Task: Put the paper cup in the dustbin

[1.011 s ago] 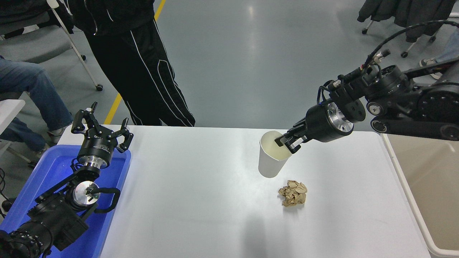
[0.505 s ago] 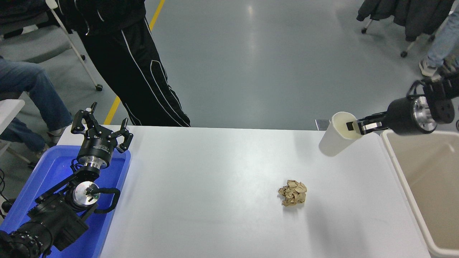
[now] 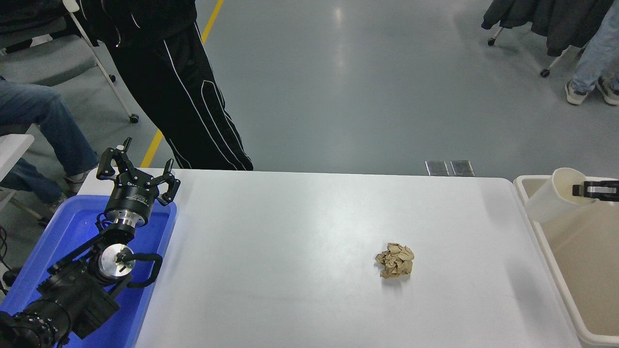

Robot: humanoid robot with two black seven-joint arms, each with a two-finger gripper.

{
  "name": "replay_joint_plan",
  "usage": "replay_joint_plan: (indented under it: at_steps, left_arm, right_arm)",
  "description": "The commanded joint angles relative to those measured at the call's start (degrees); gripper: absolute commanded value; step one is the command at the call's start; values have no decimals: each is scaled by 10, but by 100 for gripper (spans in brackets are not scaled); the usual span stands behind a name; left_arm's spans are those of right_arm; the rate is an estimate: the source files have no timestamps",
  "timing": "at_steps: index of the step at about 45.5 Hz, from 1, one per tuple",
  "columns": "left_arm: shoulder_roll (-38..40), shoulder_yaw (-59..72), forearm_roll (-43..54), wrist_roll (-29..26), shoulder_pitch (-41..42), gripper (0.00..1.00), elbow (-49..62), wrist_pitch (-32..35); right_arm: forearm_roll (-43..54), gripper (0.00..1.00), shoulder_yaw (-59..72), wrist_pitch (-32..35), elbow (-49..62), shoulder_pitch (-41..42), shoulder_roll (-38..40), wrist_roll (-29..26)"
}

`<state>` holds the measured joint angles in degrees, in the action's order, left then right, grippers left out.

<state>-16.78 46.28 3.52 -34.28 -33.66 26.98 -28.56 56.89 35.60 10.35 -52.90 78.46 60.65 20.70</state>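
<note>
The white paper cup (image 3: pixel 552 195) hangs tilted in the air over the far left corner of the beige dustbin (image 3: pixel 549 251), which stands at the table's right end. My right gripper (image 3: pixel 580 189) reaches in from the right edge and is shut on the cup's rim, with only its fingertips in view. My left gripper (image 3: pixel 138 177) is parked at the lower left over the blue tray, open and empty.
A crumpled brown paper ball (image 3: pixel 395 260) lies on the white table (image 3: pixel 290 251) right of centre. A blue tray (image 3: pixel 72 227) sits at the left end under the left arm. People stand and sit beyond the far edge at upper left and upper right.
My right gripper has carried the cup to the right, off the table and over the dustbin's corner. The left arm has not moved. The person at the far side shifted a little.
</note>
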Motion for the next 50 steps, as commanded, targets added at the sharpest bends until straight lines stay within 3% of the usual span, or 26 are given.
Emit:
replay_joint_plan:
  at_steps: [1,14,22,33,50]
  left_arm:
    - [0,0,0,0,0,100,0,0]
    - [0,0,0,0,0,100,0,0]
    - [0,0,0,0,0,100,0,0]
    - [0,0,0,0,0,100,0,0]
    - [0,0,0,0,0,100,0,-1]
  right_arm:
    - [-69,0,-33,-2,119,-116,-20,16]
    - [-177,0,-74,-1,276,-245,-108,14]
    - [-261,0,-73,6,450,-343,-196,14]
    - [-296,0,-77,-1,491,-388,-237,2]
    - [-373,0,-127,-16,546,-420,-298,-67]
